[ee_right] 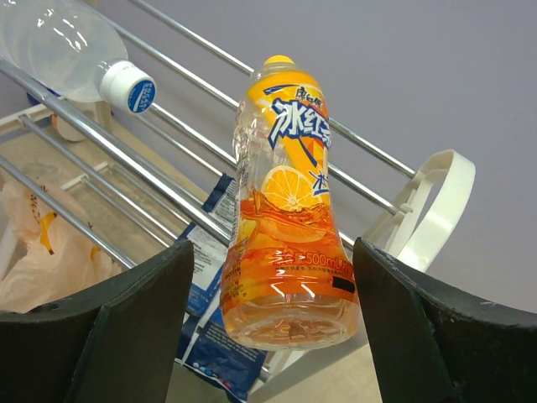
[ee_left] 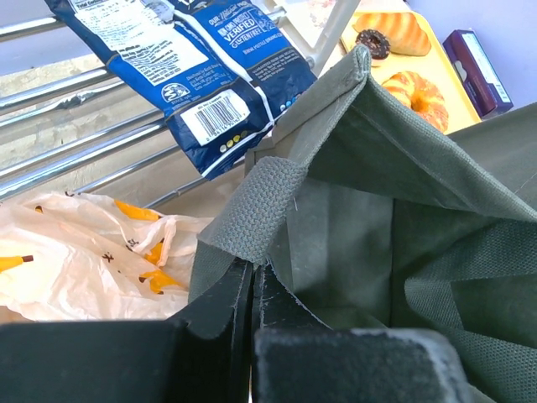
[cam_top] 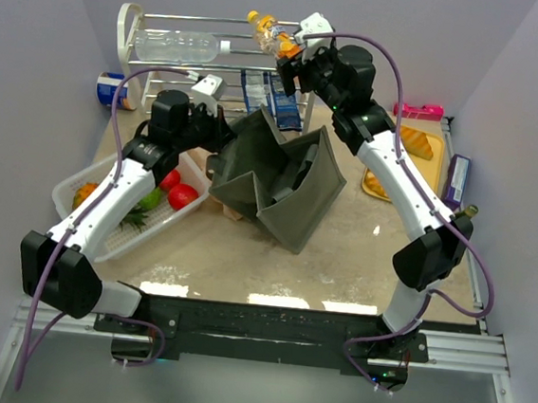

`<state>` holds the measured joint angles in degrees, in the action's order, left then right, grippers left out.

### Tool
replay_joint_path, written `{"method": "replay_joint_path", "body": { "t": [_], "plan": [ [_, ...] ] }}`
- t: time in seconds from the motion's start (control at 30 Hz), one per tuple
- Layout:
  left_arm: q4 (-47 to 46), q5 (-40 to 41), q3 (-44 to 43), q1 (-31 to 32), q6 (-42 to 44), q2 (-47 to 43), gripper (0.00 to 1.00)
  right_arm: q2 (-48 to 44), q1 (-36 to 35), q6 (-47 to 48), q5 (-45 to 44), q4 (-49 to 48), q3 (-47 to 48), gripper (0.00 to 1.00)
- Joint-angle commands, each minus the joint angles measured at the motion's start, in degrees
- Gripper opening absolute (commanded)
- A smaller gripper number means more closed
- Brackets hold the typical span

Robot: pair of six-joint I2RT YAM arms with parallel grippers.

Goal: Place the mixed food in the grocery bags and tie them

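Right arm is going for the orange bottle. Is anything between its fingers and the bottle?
Nothing visible. The right gripper is open, and the orange bottle sits straight ahead in line with the gap between its fingers, lying on the rack rods. The clear bottle lies farther along the rack, out of the way.

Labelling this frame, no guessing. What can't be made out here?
Top view: inside of the olive tote, hidden by its folds.
Top view: white tray middle, under the left arm.
Right wrist view: clear bottle, cut off top-left.
Left wrist view: peach bag, cut off at left.
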<state>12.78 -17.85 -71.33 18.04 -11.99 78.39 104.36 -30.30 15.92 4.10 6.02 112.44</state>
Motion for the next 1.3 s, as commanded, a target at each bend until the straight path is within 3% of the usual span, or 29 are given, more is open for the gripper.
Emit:
{"method": "replay_joint_path", "body": {
  "t": [0.0,0.43,0.63,0.9,1.27],
  "plan": [
    [-4.78,-0.87,0.23,-0.73,-0.67,-2.89,0.00,-1.26,0.16,3.67,0.48,1.27,-1.26,0.80],
    [-5.04,-1.23,0.49,-0.82,-0.75,-3.33,0.00,2.08,0.95,6.40,-1.02,2.24,0.76,0.83],
    [-4.87,-1.49,0.58,-0.99,-0.49,-3.51,0.00,1.38,0.86,6.49,-0.76,0.66,0.23,0.54],
    [-6.01,-3.69,1.46,-0.99,-1.46,-4.39,0.00,-0.73,0.86,3.16,0.47,-0.12,1.82,0.03],
    [-6.89,-2.81,2.60,-0.99,-0.58,-3.51,0.00,-9.77,0.69,-5.11,-0.23,-14.45,-11.27,0.00]
  ]
}}
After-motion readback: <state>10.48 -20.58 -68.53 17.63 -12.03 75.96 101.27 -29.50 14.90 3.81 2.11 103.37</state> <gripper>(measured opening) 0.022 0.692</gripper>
